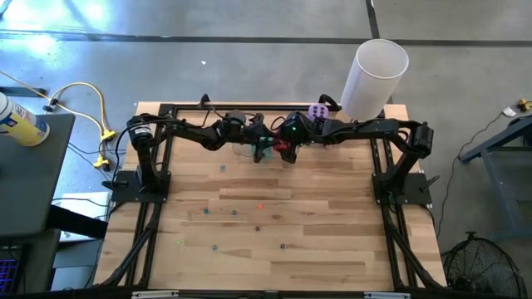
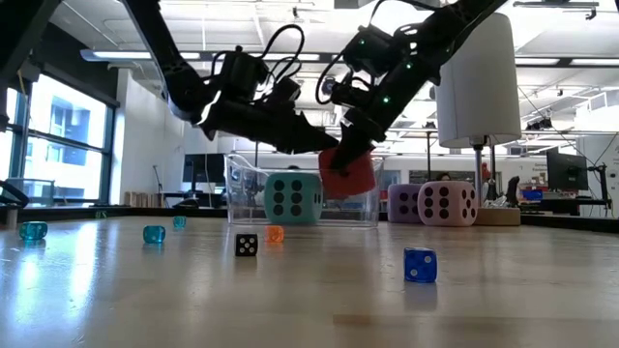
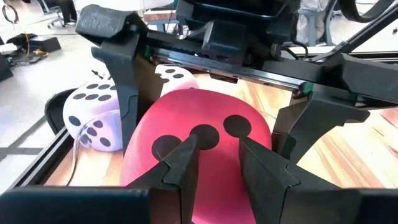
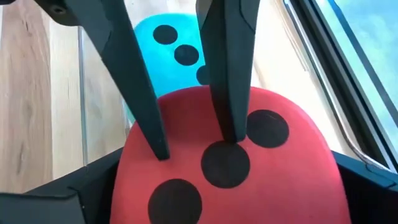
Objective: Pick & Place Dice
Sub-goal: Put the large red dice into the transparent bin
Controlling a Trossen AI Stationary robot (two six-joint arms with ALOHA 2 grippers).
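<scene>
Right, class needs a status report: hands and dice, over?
Left hand touching red die, aloft. Right hand around it, grip unclear. Clear bin with teal die below.

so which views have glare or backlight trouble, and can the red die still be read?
Low view: bright windows and ceiling lights behind, arms go near-silhouette, red die still readable. High view: sun patch on the floor at top left, table evenly lit. Both wrist views: red die fills the frame, pips clear, background soft.

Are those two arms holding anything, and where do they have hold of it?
Both meet on the soft red die: the left gripper touches its pipped face; the right gripper spans it.
</scene>
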